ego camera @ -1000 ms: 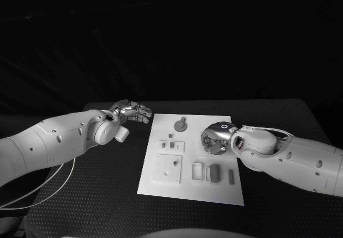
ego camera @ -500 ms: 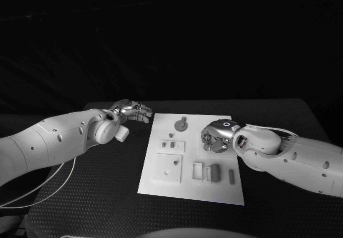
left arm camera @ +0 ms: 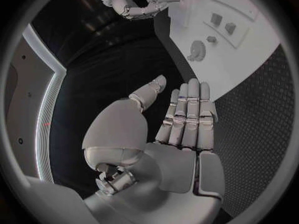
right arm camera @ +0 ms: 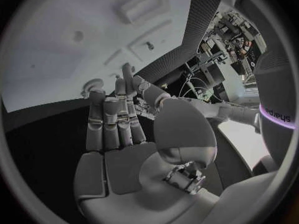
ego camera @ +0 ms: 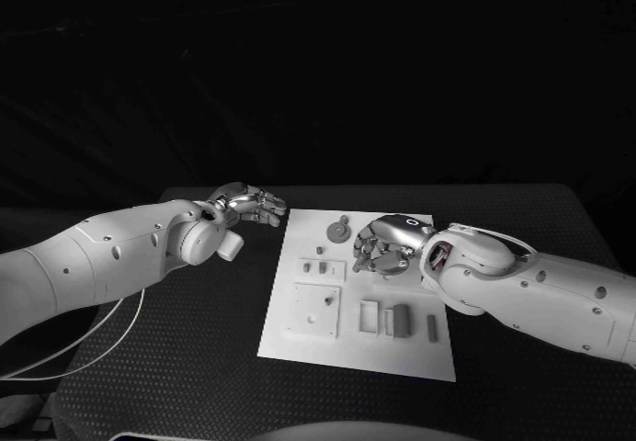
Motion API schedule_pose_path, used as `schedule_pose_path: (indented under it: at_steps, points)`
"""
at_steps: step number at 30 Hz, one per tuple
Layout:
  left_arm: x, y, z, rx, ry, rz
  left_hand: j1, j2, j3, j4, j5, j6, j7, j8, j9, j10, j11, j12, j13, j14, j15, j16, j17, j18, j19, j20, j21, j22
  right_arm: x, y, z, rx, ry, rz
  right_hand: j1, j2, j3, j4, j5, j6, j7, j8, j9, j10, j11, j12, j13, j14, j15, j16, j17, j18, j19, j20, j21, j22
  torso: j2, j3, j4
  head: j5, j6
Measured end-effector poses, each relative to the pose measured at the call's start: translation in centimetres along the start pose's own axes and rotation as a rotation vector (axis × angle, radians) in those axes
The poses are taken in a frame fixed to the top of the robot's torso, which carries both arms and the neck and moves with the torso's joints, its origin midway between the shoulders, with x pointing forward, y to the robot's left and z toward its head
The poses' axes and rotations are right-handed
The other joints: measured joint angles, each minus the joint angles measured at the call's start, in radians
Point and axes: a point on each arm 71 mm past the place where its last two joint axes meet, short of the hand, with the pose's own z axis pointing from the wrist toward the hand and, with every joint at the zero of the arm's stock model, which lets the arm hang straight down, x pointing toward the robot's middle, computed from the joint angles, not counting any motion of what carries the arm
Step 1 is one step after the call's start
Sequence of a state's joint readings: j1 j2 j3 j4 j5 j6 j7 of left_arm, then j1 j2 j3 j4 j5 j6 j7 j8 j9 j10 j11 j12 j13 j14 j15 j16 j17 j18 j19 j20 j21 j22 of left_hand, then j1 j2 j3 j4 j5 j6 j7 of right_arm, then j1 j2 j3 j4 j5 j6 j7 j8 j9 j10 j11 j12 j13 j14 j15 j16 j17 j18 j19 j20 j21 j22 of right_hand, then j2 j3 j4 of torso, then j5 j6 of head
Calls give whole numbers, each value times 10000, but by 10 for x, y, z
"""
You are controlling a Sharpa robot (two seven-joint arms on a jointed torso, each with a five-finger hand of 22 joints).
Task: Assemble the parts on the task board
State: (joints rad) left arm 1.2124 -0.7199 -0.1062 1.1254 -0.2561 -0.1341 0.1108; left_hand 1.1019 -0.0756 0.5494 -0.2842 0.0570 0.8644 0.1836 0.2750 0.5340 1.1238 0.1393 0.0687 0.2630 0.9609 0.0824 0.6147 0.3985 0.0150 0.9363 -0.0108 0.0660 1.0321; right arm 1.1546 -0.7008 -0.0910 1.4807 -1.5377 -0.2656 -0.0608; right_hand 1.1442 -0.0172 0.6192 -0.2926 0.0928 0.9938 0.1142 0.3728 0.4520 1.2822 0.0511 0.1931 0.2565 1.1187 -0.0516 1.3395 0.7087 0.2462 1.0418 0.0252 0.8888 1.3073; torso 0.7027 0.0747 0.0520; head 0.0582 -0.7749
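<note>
Change: your right hand point(ego camera: 381, 246) has moved left over the task board point(ego camera: 308, 342), toward the round part point(ego camera: 338, 231).
Hands: right fingers half curled and most likely holding a small part; left hand point(ego camera: 246, 204) open, idle at upper left.

White arms point(ego camera: 93, 262) — silver, segmented robot hand point(left arm camera: 181, 119).

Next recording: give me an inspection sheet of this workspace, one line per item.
Surface: black table, dotted texture.
Job's things: white task board in the middle; small grey parts lie on it, a round part near its far edge.
Clutter: nothing seen.
Hands: left hand beside the board's far left corner, fingers straight, holding nothing; right hand over the board's far half, fingers curled, most likely holding a small part.
Cables: pale cable under the left arm.
Surroundings: dark backdrop.
</note>
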Motion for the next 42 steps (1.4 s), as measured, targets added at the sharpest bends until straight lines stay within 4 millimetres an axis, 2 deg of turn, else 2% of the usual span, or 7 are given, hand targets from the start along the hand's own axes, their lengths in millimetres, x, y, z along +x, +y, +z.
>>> schedule_pose_path:
  at_steps: [4, 12, 22, 32, 33, 42]
  points:
    - [2, -1, 1, 14, 40, -1, 0, 0, 0, 0, 0, 0, 0, 0, 0, 0, 0, 0, 0, 0, 0, 0, 11, 0, 0, 0, 0, 0, 5, 21, 12, -517, 29, 320, 0, 0, -10, -10, 0, 0, 0, 0, 0, -2, 0, -1, 17, 0, 1, 0, 0, -1, 1, 1, 0, 0, 1, -1, -1, 81, -28]
    - [5, -2, 3, 30, 82, -1, 0, 0, 0, 0, 0, 0, 0, 0, 0, 0, 0, 0, 1, 0, 0, 0, 17, 0, 0, 0, 0, 1, 37, 65, 28, -1581, 469, 508, 1, 0, -12, -12, -2, -3, -1, 0, 0, -8, 5, -1, 18, 0, 3, 0, 1, -1, 17, 19, 0, 8, -2, -8, 11, 230, -80]
    - [6, -2, 3, 38, 97, -2, 0, 0, 0, 0, 0, 0, 0, 0, 0, 0, 0, 0, 1, 0, 0, -38, 32, 0, 0, 0, 0, -8, 74, 90, 35, -2280, 1005, -292, 1, 0, -15, -14, -10, -24, -12, 0, 0, -11, 5, -2, 32, -1, 6, -2, 1, -1, -24, -16, 0, 7, 0, -7, 12, 329, -141]
    - [7, -2, 4, 42, 111, -2, 0, 0, 0, 0, 0, 0, 0, 0, 0, 0, 0, 0, -7, 0, 0, -38, 44, 0, 0, 0, 0, -7, 81, 95, 39, -2470, 1126, -772, 6, 4, -26, -26, -39, -38, -1, 1, 0, -13, 4, -10, 34, -5, 14, -4, 1, -2, -33, -9, 0, 5, 1, -2, 17, 396, -221]
    - [7, -2, 4, 41, 110, -1, 0, 0, 0, 0, 0, 0, 0, 0, 0, 0, 0, 0, -7, 0, 0, -38, 44, 0, 0, 0, 0, -7, 81, 95, 39, -2471, 1148, -824, 58, 56, -31, -30, -41, -39, 0, 1, 0, -14, 4, -13, 33, -8, 17, -4, 2, -2, -22, -19, 0, 5, 1, -2, 16, 401, -225]
    - [7, -2, 4, 39, 110, -1, 0, 0, 0, 0, 0, 0, 0, 0, 0, 0, 0, 0, -7, 0, 0, -38, 55, 0, 0, 0, 0, -7, 86, 94, 39, -2497, 1455, -1122, 59, 56, -18, -17, 0, -33, 41, 1, 0, -31, -11, -19, 46, -4, 32, -4, 2, -40, -2, -39, 0, 5, 1, 0, 11, 406, -215]
